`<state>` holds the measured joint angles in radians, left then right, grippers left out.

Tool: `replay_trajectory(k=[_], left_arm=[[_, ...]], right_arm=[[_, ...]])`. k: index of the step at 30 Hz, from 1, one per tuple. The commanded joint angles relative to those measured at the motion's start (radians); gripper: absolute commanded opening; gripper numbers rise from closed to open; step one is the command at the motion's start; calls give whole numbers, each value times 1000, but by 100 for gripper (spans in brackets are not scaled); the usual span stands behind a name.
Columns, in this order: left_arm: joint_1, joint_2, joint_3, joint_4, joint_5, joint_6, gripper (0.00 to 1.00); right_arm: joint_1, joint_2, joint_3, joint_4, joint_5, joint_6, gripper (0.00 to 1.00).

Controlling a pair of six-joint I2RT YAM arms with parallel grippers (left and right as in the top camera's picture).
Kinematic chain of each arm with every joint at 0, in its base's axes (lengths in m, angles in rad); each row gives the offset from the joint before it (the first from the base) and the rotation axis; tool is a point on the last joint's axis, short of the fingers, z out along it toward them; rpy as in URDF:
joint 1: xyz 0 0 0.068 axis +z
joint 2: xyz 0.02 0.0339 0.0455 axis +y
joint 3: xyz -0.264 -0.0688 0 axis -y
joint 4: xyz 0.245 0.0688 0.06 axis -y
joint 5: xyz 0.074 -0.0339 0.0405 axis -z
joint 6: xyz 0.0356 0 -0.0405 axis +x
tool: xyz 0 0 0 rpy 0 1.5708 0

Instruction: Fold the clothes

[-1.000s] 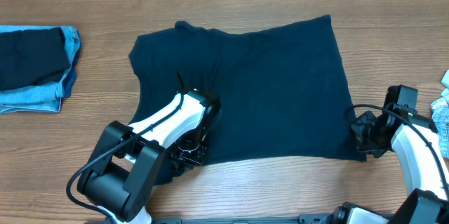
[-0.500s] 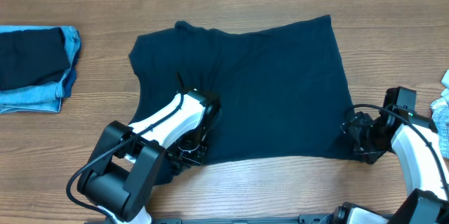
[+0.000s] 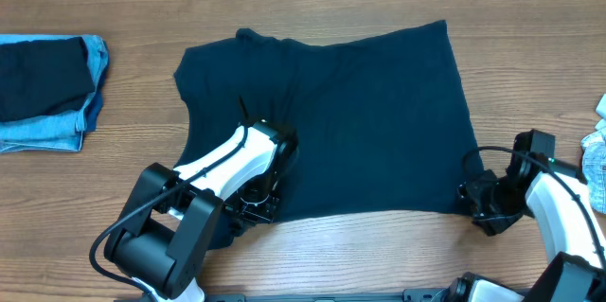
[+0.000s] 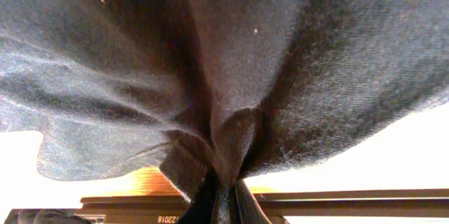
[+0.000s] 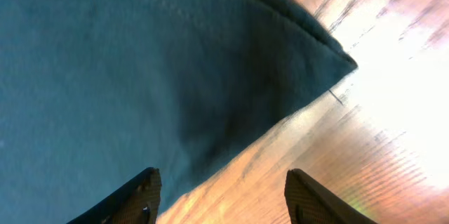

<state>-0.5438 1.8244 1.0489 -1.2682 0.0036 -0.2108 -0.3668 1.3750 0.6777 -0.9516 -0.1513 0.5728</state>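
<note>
A dark navy T-shirt (image 3: 331, 122) lies spread on the wooden table. My left gripper (image 3: 254, 203) sits at its near left hem and is shut on a pinch of the fabric; in the left wrist view the cloth (image 4: 224, 76) bunches down into the closed jaws (image 4: 224, 206). My right gripper (image 3: 483, 203) is at the shirt's near right corner, open. In the right wrist view its two fingers (image 5: 224, 199) straddle the shirt's hem (image 5: 231, 133), with the corner (image 5: 347, 62) ahead on bare wood.
A folded stack of dark and blue denim clothes (image 3: 47, 89) lies at the left edge. A light patterned cloth (image 3: 597, 146) shows at the right edge. The table's far edge runs along the top.
My right gripper has moved left and nearer along the table toward the shirt's near right corner. The left arm and the shirt have not moved.
</note>
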Motion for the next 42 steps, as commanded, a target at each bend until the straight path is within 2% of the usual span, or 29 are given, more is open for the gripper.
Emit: replay_trajectory(k=[1,4,7,9,16,32,37,42], left_arm=[[-5,16,-6,-3,1,-7,4],[-5,16,-6,-4,3,-7,4],[-5,15,-6,-3,5,-6,4],[-5,15,-6,-3,5,-7,4],[-5,15,-6,-4,5,-7,4],[-5,-16,13,-27,3,-7,4],[-5,-45,60,-63,-51,-7,4],[-4,-47,107,-49,-120,-8,4]], right_arm=[[-6,-6,-77,105,-43,42,58],[-6,-6,-97,155,-60,42,52],[-6,-6,-98,164,-59,42,40],[-6,-6,-98,174,-52,42,25],[-6,-6,-98,158,-41,41,4],[-6,-33,-19,66,20,-58,4],[-6,-35,42,56,19,-132,4],[-6,-35,50,63,15,-136,4]])
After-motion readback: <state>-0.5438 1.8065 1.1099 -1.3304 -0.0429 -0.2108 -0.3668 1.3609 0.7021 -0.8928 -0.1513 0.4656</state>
